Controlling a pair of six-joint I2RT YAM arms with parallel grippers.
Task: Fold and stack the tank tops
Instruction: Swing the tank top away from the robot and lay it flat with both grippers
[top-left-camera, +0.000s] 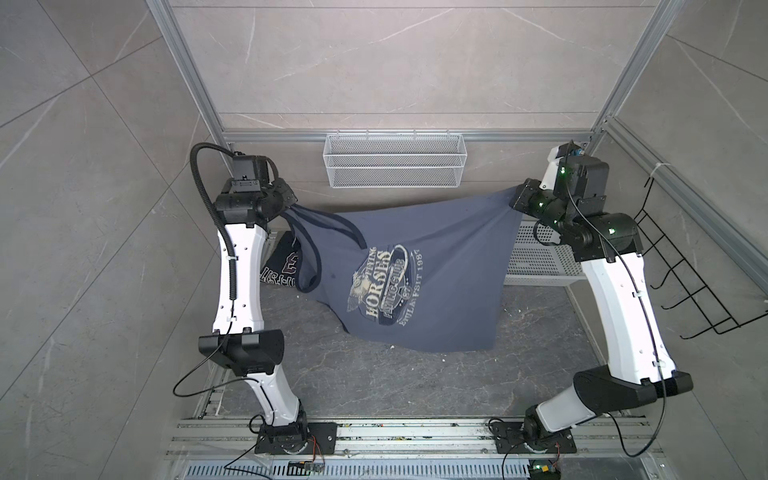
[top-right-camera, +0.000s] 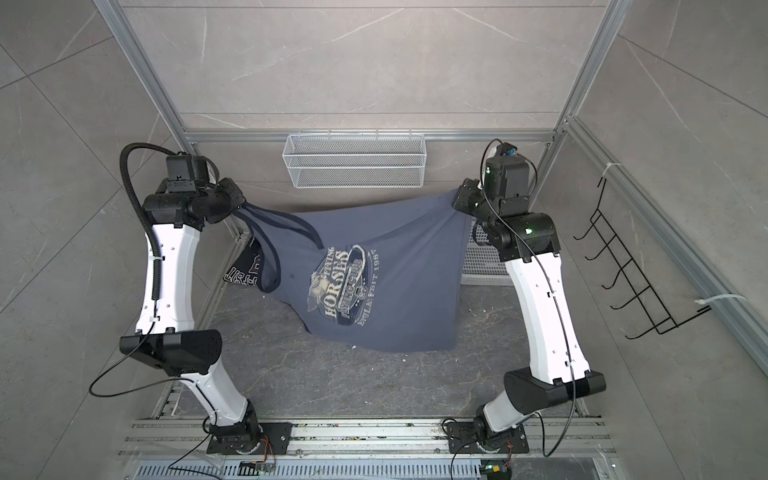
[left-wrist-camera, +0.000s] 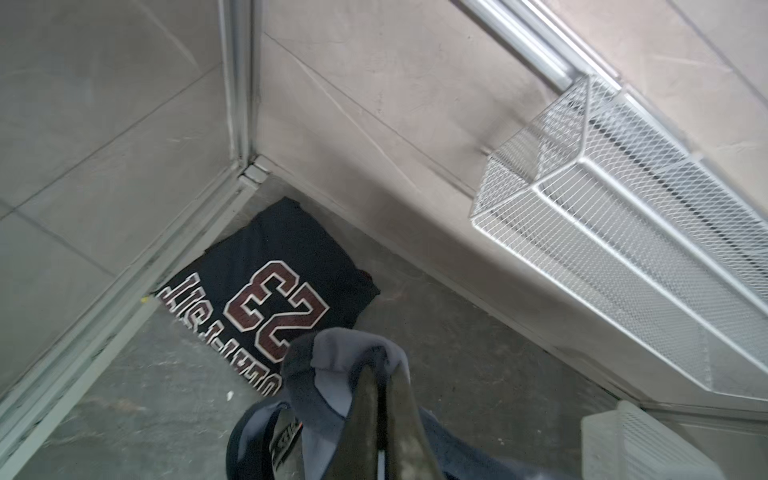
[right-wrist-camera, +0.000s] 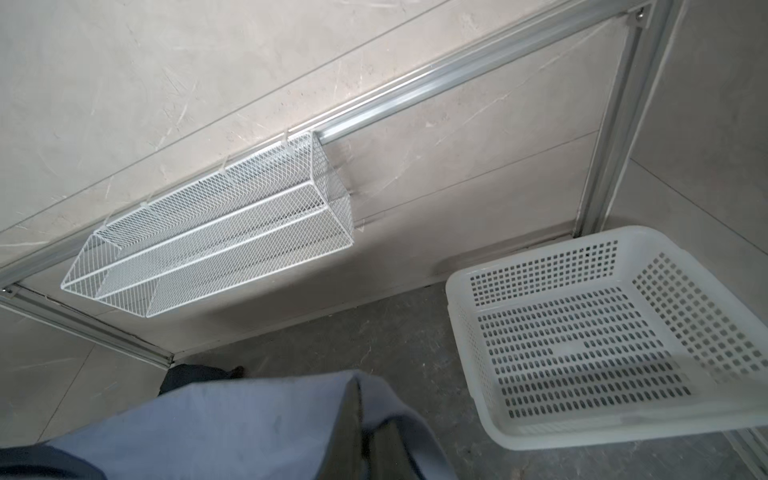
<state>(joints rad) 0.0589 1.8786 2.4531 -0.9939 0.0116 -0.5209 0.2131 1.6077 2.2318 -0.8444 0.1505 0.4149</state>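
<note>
Slate-blue tank top (top-left-camera: 419, 266) is pinched at both ends: the left gripper (top-left-camera: 286, 209) is clamped on its strap end, and the right gripper (top-left-camera: 513, 200) is clamped on a bottom corner. It hangs stretched between them above the table (top-left-camera: 374, 386), print facing up. Partly beneath its strap side, the navy tank top (left-wrist-camera: 274, 266) lies folded in the far left corner. A white plastic basket (right-wrist-camera: 582, 345) sits near the right arm.

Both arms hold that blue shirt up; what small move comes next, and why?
Probably lower both together and lay the slate-blue tank top flat on the table: it hangs stretched between the shut left gripper and right gripper, sagging, not yet folded.
</note>
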